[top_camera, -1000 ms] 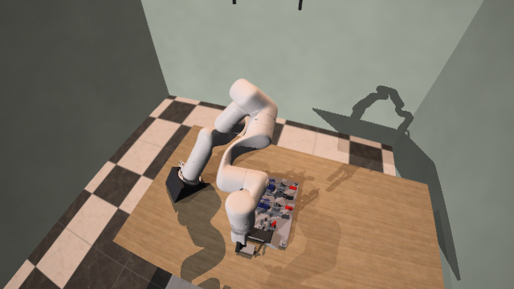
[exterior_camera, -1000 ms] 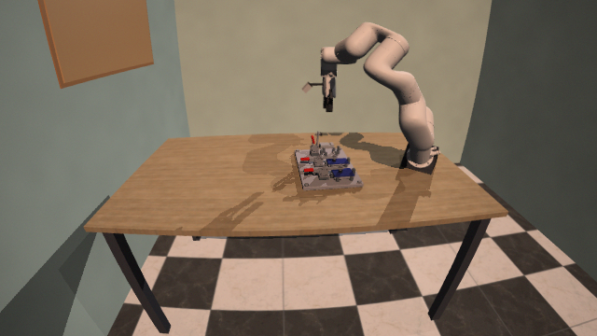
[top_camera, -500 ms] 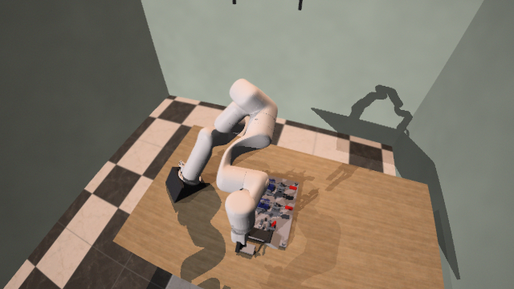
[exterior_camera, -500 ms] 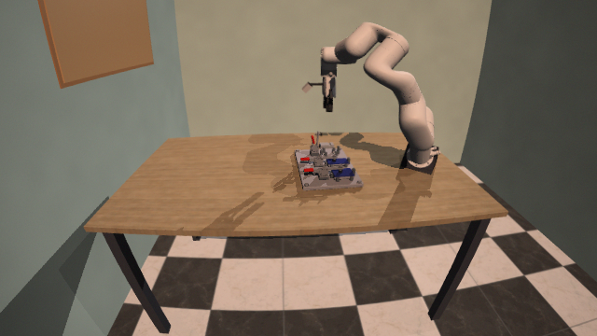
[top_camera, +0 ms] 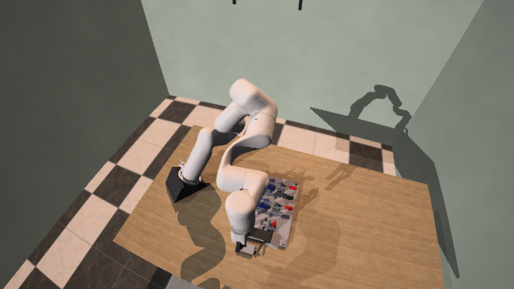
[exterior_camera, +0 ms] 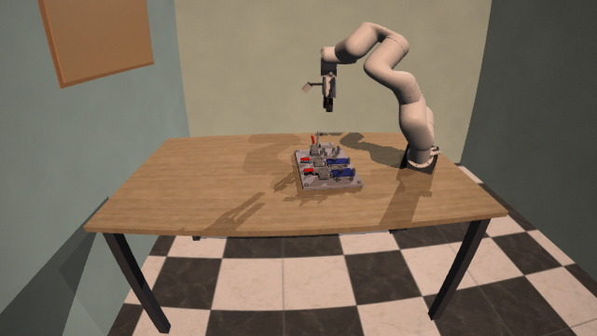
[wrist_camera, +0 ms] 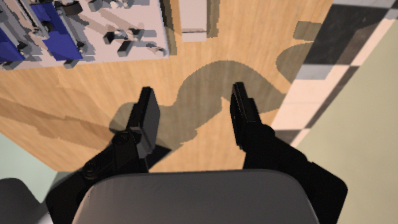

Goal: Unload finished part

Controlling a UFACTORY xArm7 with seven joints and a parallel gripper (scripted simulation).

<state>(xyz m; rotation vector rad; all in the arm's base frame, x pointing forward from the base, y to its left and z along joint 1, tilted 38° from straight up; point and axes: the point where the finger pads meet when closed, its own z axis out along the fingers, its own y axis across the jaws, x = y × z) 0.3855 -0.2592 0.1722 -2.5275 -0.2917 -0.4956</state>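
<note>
The gripper [wrist_camera: 192, 107] hangs high above the table [exterior_camera: 196, 187], fingers parted and empty, the finished part [wrist_camera: 192, 20] lying flat beside the fixture [exterior_camera: 328, 170], released.

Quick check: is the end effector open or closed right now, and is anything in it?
End effector: open, nothing between its fingers, hanging high above the table near the fixture.
</note>
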